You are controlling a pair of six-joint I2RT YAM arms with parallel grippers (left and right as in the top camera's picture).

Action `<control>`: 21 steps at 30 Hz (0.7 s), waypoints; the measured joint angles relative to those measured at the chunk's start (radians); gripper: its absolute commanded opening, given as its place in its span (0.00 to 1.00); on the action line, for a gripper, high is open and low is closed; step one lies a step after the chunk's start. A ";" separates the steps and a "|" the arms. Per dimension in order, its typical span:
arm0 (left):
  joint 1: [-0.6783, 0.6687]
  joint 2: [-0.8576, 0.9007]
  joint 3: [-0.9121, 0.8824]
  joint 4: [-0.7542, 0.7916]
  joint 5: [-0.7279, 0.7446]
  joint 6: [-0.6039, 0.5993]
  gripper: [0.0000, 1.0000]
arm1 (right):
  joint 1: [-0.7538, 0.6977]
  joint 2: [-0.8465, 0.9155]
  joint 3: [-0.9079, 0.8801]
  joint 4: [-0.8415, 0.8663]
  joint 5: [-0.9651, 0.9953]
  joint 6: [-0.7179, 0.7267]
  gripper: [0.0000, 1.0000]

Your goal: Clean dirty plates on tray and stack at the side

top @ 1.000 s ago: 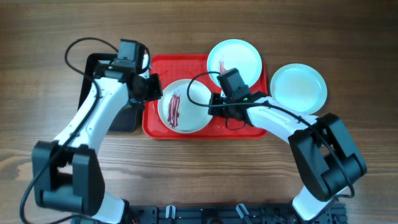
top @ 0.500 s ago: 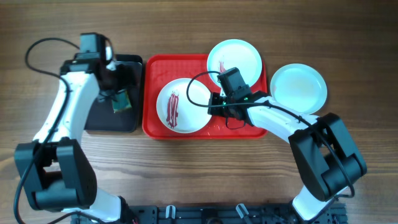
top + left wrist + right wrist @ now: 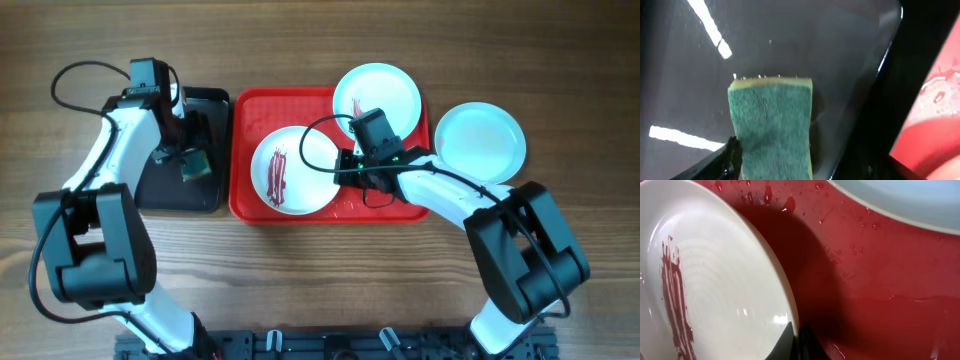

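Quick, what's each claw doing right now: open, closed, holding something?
Left gripper: over the green scouring sponge on the black plastic tray; part open, holding nothing.
Right gripper: shut on the rim of the red-streaked white round plate.

Nothing for you to read here — no lettering, brand or number shows on the white plate (image 3: 310, 185), the red tray (image 3: 300, 108), the black tray (image 3: 200, 195) or the sponge (image 3: 194, 166).
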 measured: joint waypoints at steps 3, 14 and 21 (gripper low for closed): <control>0.000 0.011 0.000 0.016 -0.008 0.003 0.68 | 0.000 0.000 0.000 0.000 0.000 0.000 0.04; 0.000 0.074 0.001 0.037 -0.072 0.014 0.63 | 0.000 0.000 0.000 0.000 -0.003 0.000 0.04; 0.000 0.074 0.024 -0.016 -0.074 0.018 0.73 | 0.000 0.000 0.000 0.000 -0.003 0.000 0.04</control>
